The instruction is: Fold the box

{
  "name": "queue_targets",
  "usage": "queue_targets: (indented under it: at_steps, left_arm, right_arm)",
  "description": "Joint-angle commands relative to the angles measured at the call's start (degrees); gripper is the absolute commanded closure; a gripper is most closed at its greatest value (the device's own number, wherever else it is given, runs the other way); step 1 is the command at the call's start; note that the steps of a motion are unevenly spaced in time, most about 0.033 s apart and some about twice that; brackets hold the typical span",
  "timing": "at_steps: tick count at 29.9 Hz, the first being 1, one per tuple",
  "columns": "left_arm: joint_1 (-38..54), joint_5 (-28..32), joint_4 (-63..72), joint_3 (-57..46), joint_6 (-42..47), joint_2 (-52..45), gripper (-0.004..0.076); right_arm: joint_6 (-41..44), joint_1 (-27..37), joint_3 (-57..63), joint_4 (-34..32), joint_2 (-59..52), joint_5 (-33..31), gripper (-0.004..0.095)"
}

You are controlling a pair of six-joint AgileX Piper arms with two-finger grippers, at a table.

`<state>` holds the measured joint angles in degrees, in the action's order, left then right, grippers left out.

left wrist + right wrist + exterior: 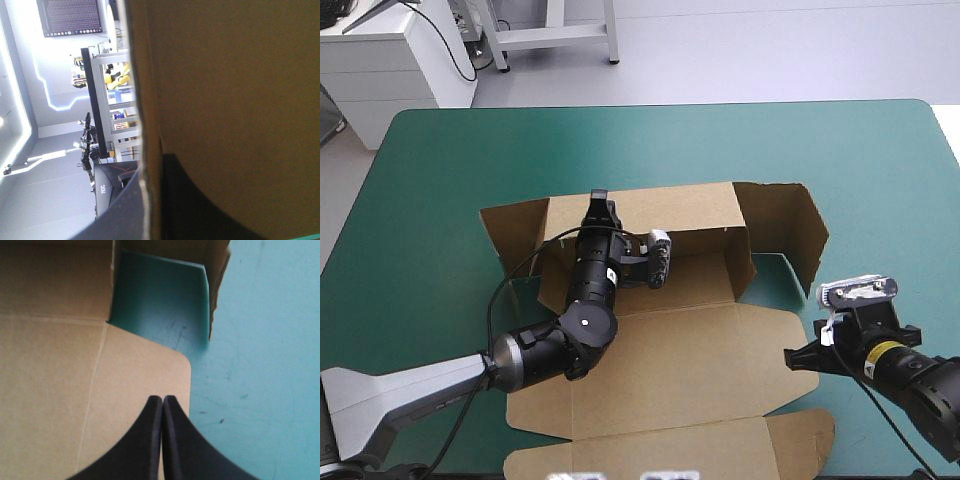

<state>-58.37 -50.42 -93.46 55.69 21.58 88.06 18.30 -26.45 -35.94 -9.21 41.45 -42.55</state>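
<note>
The brown box (690, 360) lies in the middle of the table with its lid panel flat toward the near edge. Its back wall (670, 210) is raised and side flaps (790, 225) stand out at both ends. My left gripper (599, 197) reaches across the box floor to the back wall's top edge. In the left wrist view the board edge (146, 125) runs between its black fingers (200, 200), so the left gripper (152, 167) is shut on the wall. My right gripper (790, 356) is shut and empty. It hovers over the rounded right corner of the flat panel (150, 370), as the right wrist view (162, 400) shows.
Teal-green cover (620, 140) stretches from the box to the table's far edge and along the right side (900, 200). A patch of cover (160, 300) shows between the box's right flap and the lid panel. The table's near edge lies close under the box's front flaps.
</note>
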Motion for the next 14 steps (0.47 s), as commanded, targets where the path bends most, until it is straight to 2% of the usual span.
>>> queue_targets:
  at_steps: [1,6,11,14]
  left_arm:
    - [-0.38,-3.96,-3.17,0.64,0.65,-2.69,0.0731]
    - [-0.38,-2.6,-3.18,0.64,0.65,-2.69,0.0731]
    - [-0.38,-2.22,-3.32,0.64,0.65,-2.69,0.0731]
    - [-0.38,-2.22,-3.32,0.64,0.65,-2.69,0.0731]
  right_arm:
    - [0.23,0.31,-5.65,-1.65,0.76,4.66,0.0923]
    - [0.37,0.31,-16.42,-5.34,5.72,3.6,0.0923]
    - [0.37,0.31,-31.1,-14.05,16.41,-4.3,0.0923]
    - [0.37,0.31,-40.91,-18.63,23.44,-6.6,0.0923]
